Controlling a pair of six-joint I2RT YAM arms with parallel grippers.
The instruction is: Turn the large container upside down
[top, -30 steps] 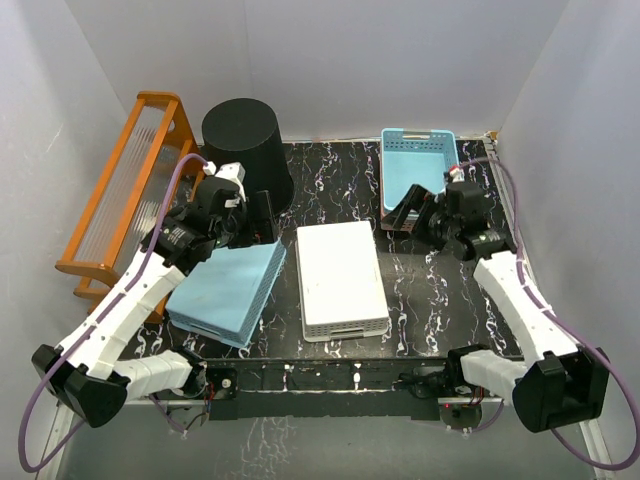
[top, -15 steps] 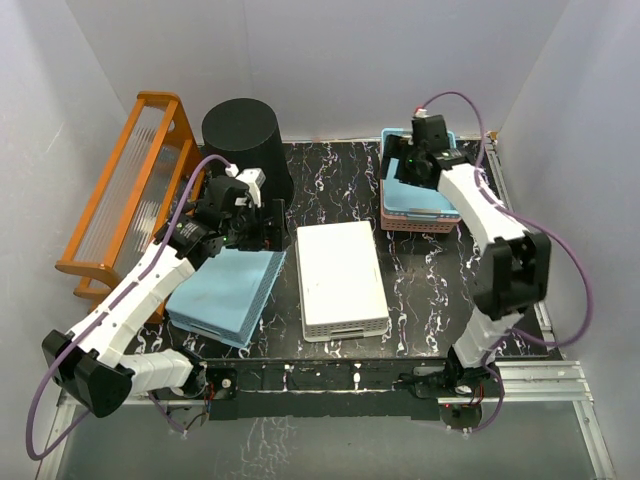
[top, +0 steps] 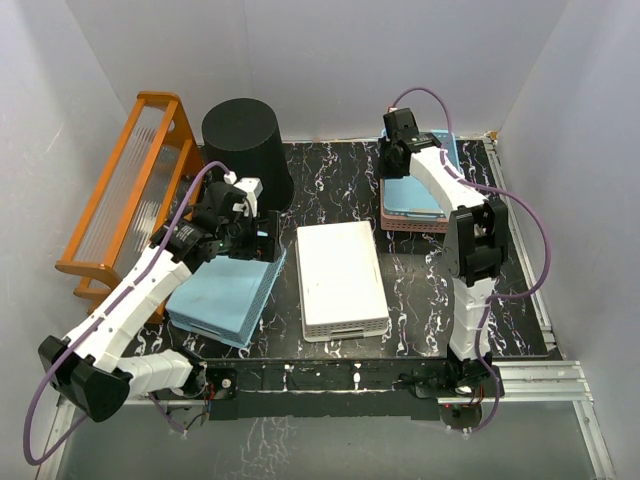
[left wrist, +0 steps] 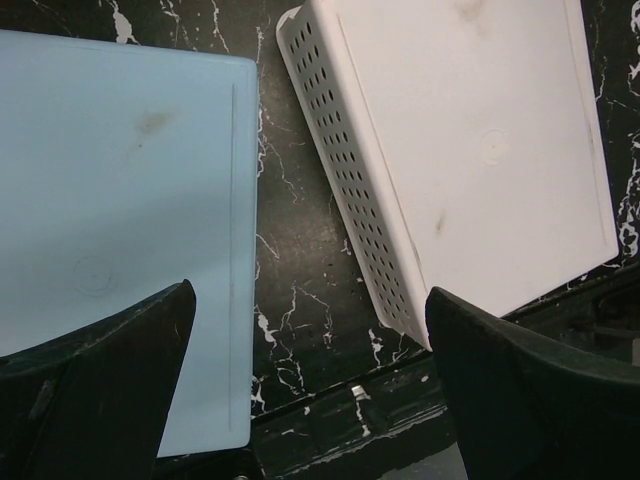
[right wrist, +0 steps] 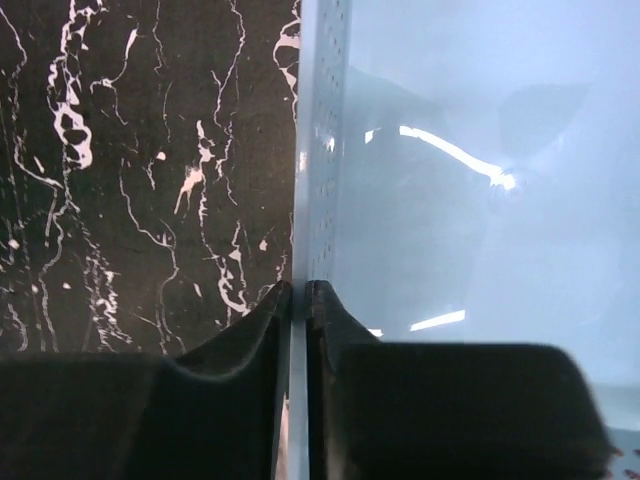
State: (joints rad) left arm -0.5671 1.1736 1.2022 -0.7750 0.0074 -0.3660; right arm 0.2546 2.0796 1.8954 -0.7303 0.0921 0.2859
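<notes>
The large container [top: 245, 150] stands at the far-left corner of the surface [top: 420, 290], long axis vertical, just beyond the left end effector [top: 262, 232] (released; the nearer arm). The right end effector [right wrist: 298, 290] is clenched on the wall of the blue basket [right wrist: 450, 200], well apart from the container.

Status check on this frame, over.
Left gripper open, holding nothing. Right gripper shut on rear blue basket wall. Black bin untouched, back left, narrow end up.

No readable text or numbers: none on the white basket [left wrist: 480, 150] and blue basket [left wrist: 120, 200] below the left gripper [left wrist: 310, 300], the stacked basket [right wrist: 450, 200] pinched in the right gripper [right wrist: 298, 290], or the large container [top: 245, 140].
</notes>
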